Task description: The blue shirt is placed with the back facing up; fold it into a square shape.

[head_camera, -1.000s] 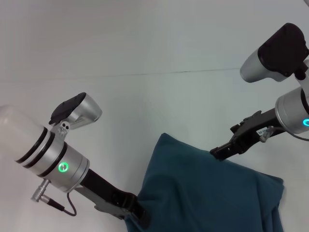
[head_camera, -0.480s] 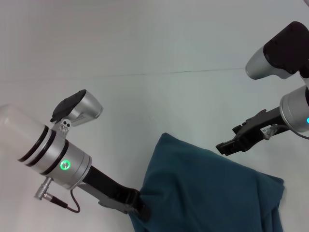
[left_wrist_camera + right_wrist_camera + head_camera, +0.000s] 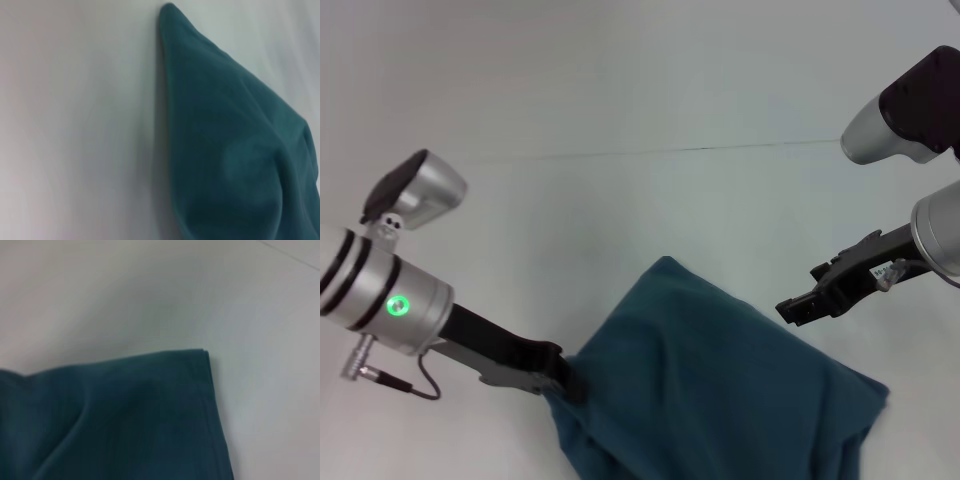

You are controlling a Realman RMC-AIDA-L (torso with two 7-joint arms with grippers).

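blue shirt lying as a rumpled, already doubled-over bundle low on the white table, plain side up, one pointed corner reaching toward the far side, near edge running out of the head view. left gripper pressed into the shirt's left edge, fingers closed and seemingly pinching a fold of cloth, though buried too deep in fabric to be sure of how much is caught. right gripper hovering just off the shirt's right side, clear of the cloth, holding nothing; from this angle, cannot tell how far its fingers are parted. in the left wrist view, only the shirt's tapering corner and bare table; in the right wrist view, a squared, layered corner lying flat. judged to be mid-fold, with the left side being drawn across or straightened. to do this well: keep the pinched edge taut and low over the table, carry it straight rather than diagonally so the edges line up, bring the right gripper down to the opposite corner to anchor it, and lay the layer flat before releasing to avoid bunching.
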